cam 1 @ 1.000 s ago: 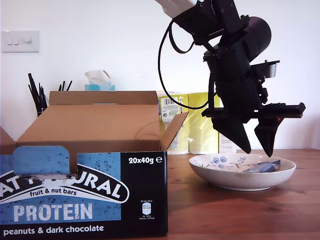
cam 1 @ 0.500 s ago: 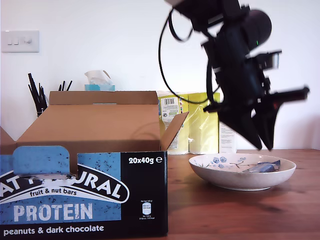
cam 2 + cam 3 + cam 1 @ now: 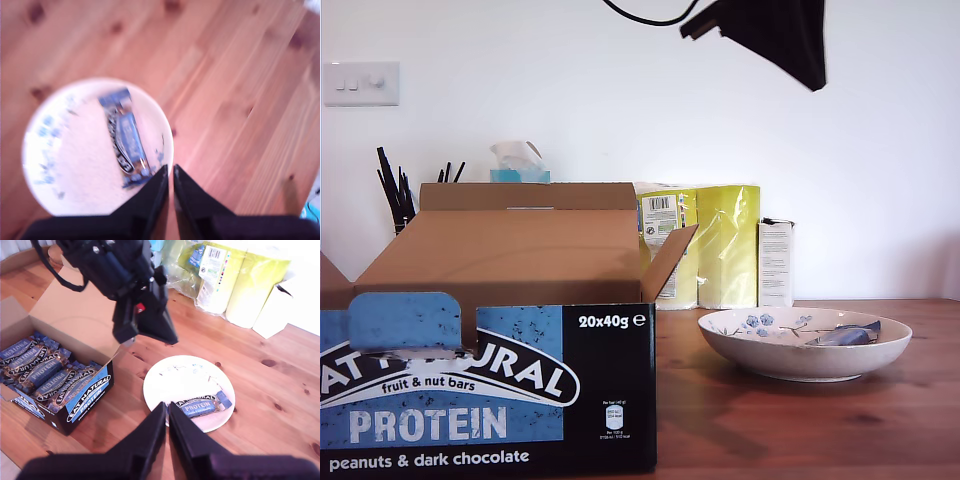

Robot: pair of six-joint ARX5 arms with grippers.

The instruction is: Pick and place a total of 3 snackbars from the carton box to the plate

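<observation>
My first gripper (image 3: 169, 172) high above plate (image 3: 40, 185), jaws closed, empty; my second gripper (image 3: 166, 409) likewise.

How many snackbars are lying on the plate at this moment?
1. A single snackbar lies on the plate, near its rim. The exterior view shows only its end, but both wrist views see most of the plate.

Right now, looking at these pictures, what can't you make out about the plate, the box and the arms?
- Exterior view: the carton box wall hides the bars inside; the plate rim hides most of the snackbar.
- Exterior view: the top edge cuts off an arm, leaving only a dark tip.
- First wrist view: motion blur makes the snackbar's lettering unreadable.
- Second wrist view: my second tool covers the plate's near rim.
</observation>
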